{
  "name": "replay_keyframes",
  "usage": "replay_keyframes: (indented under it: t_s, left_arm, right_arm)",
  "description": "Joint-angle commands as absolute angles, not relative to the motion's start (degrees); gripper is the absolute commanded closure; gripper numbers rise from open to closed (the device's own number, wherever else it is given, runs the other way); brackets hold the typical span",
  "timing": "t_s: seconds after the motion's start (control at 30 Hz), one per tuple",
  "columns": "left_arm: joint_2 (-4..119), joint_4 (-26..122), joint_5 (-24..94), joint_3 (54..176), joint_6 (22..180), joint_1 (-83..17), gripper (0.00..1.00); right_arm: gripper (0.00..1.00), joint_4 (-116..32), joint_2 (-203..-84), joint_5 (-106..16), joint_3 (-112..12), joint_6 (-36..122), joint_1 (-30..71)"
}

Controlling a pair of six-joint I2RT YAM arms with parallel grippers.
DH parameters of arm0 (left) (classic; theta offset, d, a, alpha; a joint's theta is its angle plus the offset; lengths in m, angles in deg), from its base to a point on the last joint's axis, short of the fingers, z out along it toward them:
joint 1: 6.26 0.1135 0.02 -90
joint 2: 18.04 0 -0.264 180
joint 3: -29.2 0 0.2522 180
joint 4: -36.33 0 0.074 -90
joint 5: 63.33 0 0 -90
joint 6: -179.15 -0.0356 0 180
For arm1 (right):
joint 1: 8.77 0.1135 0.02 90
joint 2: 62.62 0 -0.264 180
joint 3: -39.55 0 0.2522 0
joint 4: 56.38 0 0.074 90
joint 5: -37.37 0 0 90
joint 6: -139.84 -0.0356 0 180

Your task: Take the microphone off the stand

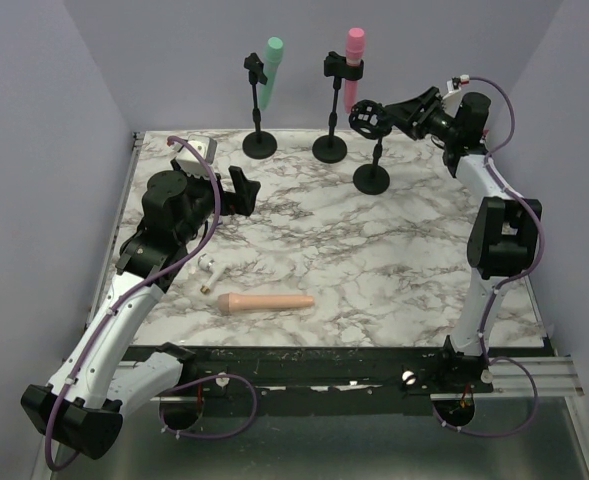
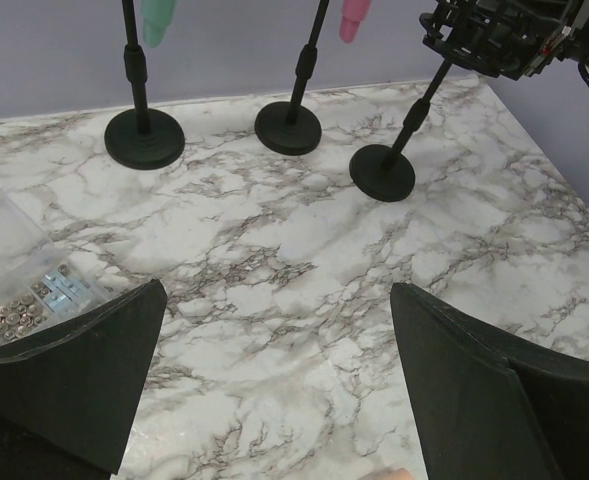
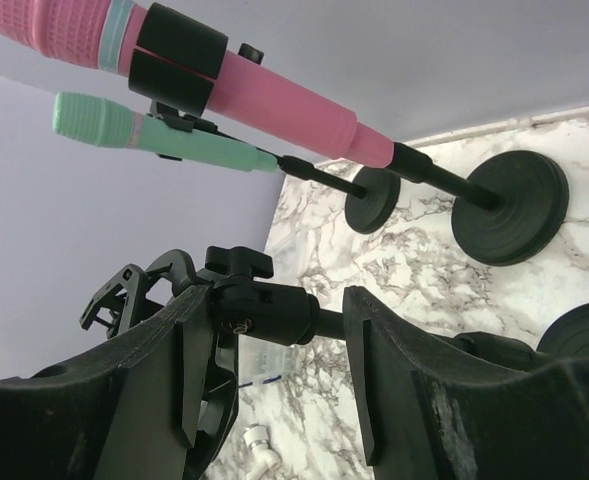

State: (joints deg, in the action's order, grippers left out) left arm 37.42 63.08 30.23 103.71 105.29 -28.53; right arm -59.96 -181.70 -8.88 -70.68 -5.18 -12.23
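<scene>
A peach microphone (image 1: pixel 267 302) already lies on the table (image 1: pixel 394 260) nearer the front than the released left fingers (image 2: pixel 276 290); right fingers (image 3: pixel 279 300) straddle the empty stand's clip (image 1: pixel 366 116), grip unclear; beyond them the pink microphone (image 1: pixel 355 45) sits clipped

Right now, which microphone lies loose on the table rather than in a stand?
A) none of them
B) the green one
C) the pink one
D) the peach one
D: the peach microphone lies flat on the table near the front, while the green microphone and pink microphone are clipped in the left stand and middle stand.
</scene>
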Motion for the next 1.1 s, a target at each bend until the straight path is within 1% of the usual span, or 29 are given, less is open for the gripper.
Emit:
replay_keyframes:
  t_s: [0.0, 0.5, 0.8, 0.87, 0.97, 1.07]
  left_arm:
    - [36.6, 63.6, 31.3, 105.5, 105.7, -28.9, 0.02]
    - [36.5, 63.5, 31.4, 105.5, 105.8, -28.9, 0.01]
    - [36.5, 63.4, 31.7, 105.4, 105.9, -28.9, 0.01]
    - [36.5, 63.4, 31.7, 105.5, 105.9, -28.9, 0.01]
    - [36.4, 63.4, 31.8, 105.5, 105.9, -28.9, 0.01]
    - [36.2, 63.4, 31.8, 105.5, 105.9, -28.9, 0.01]
  right_arm:
    - [0.42, -49.6, -188.5, -11.9, -65.5, 1.1, -12.6]
    - [0.41, -49.0, -192.8, -13.8, -64.6, 3.3, -13.1]
    - [0.40, -47.9, -191.1, -13.7, -65.8, 3.7, -13.1]
    - [0.37, -47.7, -190.2, -13.7, -66.7, 3.7, -13.1]
    - [0.24, -46.3, -189.1, -14.2, -69.1, 4.1, -13.1]
    - [0.17, -45.5, -188.3, -14.2, -71.8, 3.9, -13.1]
